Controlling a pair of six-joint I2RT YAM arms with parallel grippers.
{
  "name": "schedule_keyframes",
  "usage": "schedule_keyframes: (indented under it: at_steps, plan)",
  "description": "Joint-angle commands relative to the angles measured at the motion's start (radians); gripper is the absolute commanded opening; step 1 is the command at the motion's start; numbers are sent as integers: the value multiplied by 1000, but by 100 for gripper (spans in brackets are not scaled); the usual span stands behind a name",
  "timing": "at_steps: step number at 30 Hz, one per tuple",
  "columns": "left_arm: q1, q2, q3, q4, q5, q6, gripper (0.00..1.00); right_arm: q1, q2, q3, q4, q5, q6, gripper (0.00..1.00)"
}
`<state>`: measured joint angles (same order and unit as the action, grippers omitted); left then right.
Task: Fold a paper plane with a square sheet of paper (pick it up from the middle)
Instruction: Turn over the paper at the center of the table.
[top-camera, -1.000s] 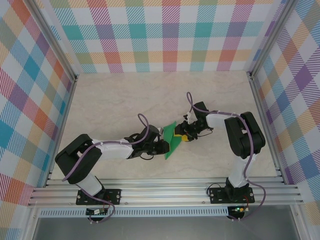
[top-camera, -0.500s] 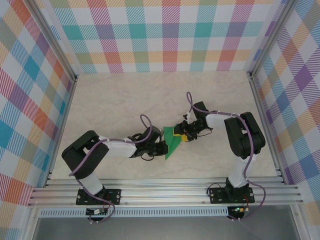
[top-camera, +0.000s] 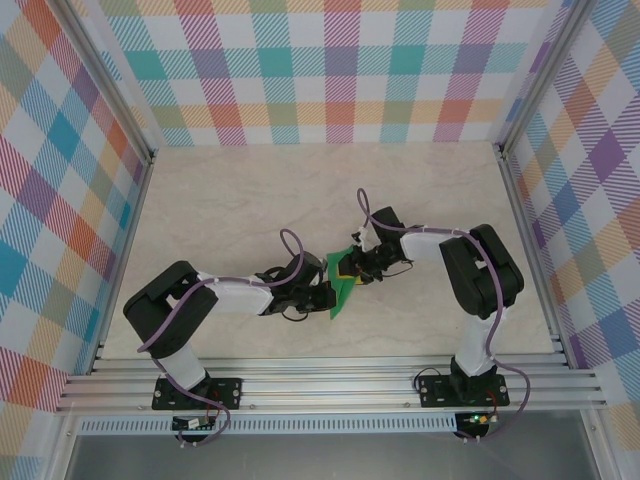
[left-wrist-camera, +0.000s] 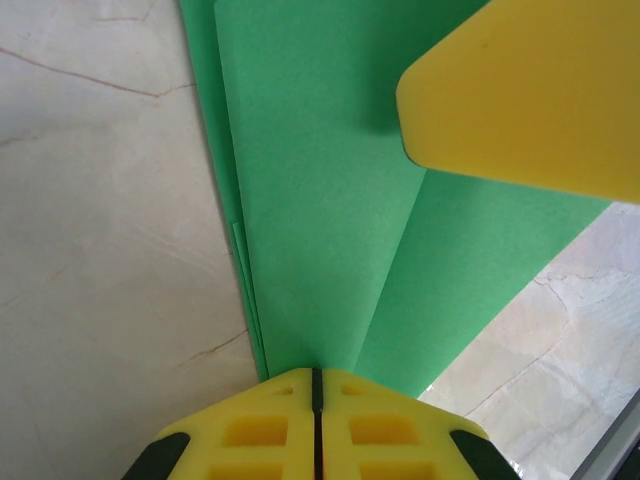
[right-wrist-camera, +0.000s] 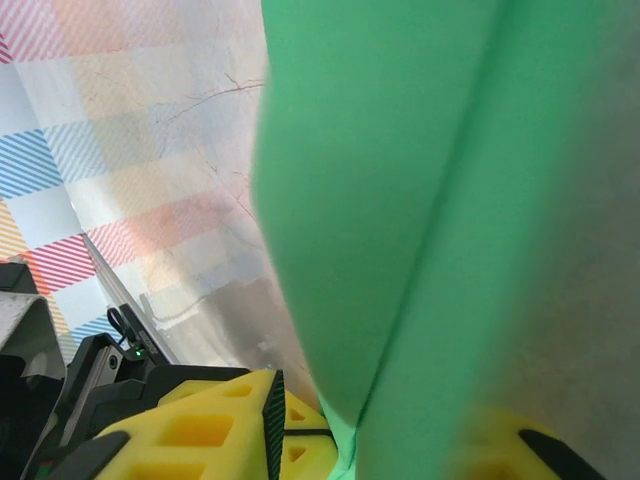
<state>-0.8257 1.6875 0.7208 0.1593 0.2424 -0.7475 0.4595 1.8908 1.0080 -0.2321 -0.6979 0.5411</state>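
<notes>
Sheet of paper (left-wrist-camera: 320, 200) is clenched at its near end by left tool (left-wrist-camera: 315, 378). The crease runs away toward right tool (top-camera: 352, 267), whose grip cannot be told.

The square sheet of paper (top-camera: 339, 284) is bright green and plain. It is not flat: it is folded into a long, narrow shape of several layers. One straight crease runs along its length, and thin layer edges show along one side. It is near the middle of the tabletop (top-camera: 230, 200), with its narrower end pointing toward the near edge.
</notes>
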Motion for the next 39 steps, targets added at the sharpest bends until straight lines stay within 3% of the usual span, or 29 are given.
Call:
schedule_keyframes:
  at_steps: [1, 9, 14, 17, 22, 26, 30, 36, 39]
  plan:
    - [11, -22, -5, -7, -9, -13, 7, 6, 5, 2, 2, 16, -4, 23]
    - [10, -105, -23, 3, -7, -23, 13, 7, -66, 50, -122, 101, -47, 6]
    - [10, -257, -60, -42, -91, -32, 24, 7, -177, 106, -303, 266, -117, 5]
    - [13, -362, -78, -125, -177, -26, 28, 8, -233, 171, -492, 472, -159, 5]
    - [23, -494, -103, -260, -327, -21, 31, 60, -213, 335, -858, 991, -189, 6]
    - [36, -567, -139, -283, -385, -39, 32, 112, -126, 411, -998, 1148, -151, 7]
    - [39, -639, -166, -305, -430, -64, 33, 201, 17, 490, -1033, 1131, -96, 9]
    - [40, -739, -187, -373, -474, -75, 35, 386, 296, 720, -1048, 957, -31, 16]
    - [40, -789, -195, -407, -485, -85, 36, 438, 360, 802, -1020, 851, -14, 22]
